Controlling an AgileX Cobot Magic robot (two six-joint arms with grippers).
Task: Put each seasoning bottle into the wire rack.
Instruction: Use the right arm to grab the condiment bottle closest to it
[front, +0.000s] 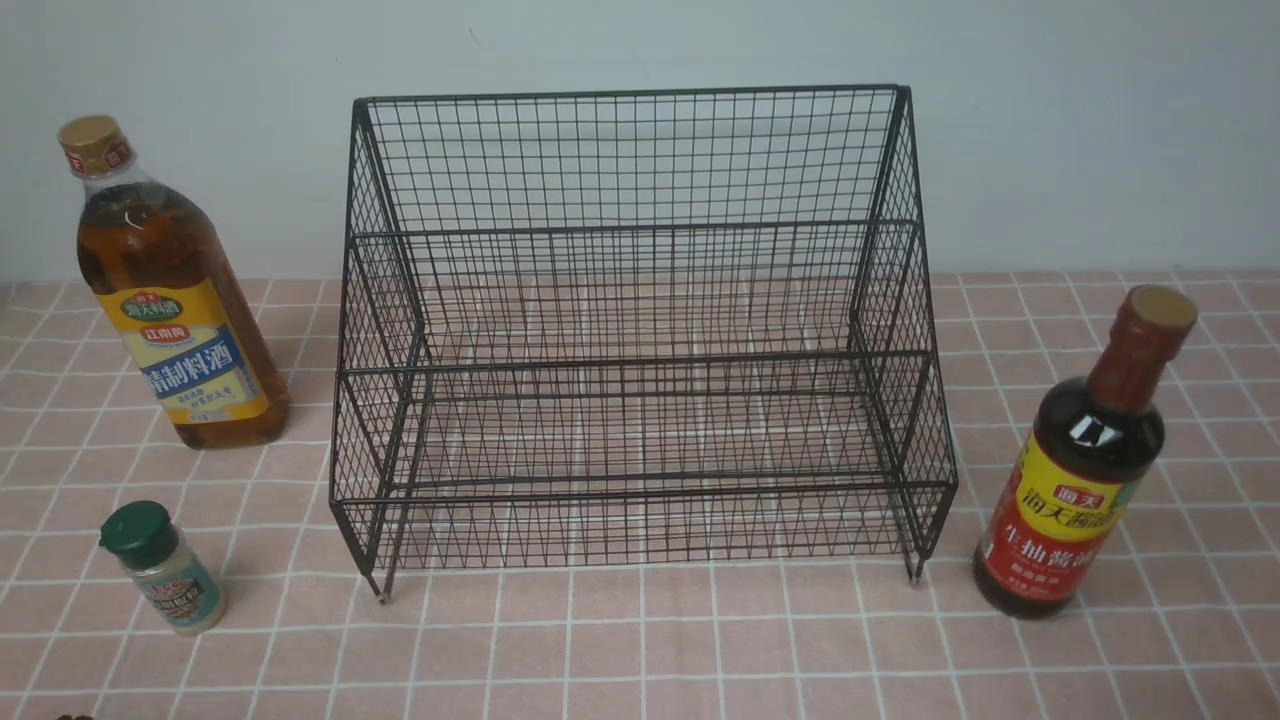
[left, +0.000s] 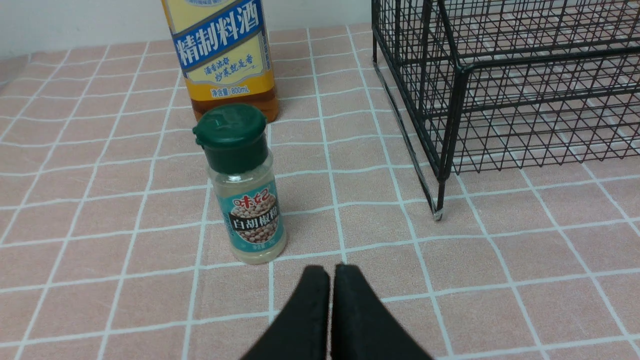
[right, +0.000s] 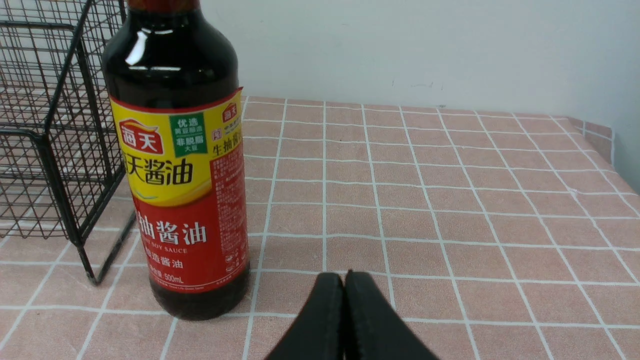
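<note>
**A:** Both arms look parked to me. The left gripper (left: 330, 270) has its jaws pressed together on nothing, and so does the right gripper (right: 345, 276).

**B:** So nothing's in the wire rack (front: 640, 330) yet?

**A:** No, both tiers are bare. The white pepper shaker (left: 245, 185) stands just ahead of the left gripper's tips, with the cooking wine bottle (front: 165, 290) close behind it. The soy sauce bottle (right: 180, 165) stands near the right gripper, ahead of it and on the rack's side, close by a corner leg.

**B:** How would you go about it?

**A:** I'd spread the jaws well before closing in, then take each bottle round the body and keep it upright. The shaker is small and looks easy to topple with a nudge.

**B:** Is there room to move?

**A:** There's plenty of open checked tablecloth (front: 700, 640) ahead of both grippers. The tight spots are the soy bottle beside the rack's wire side, and the front rail every bottle has to clear. I'd lift high and come in over the top. The cloth's edge lies well away, on the right gripper's far side from the rack.
</note>
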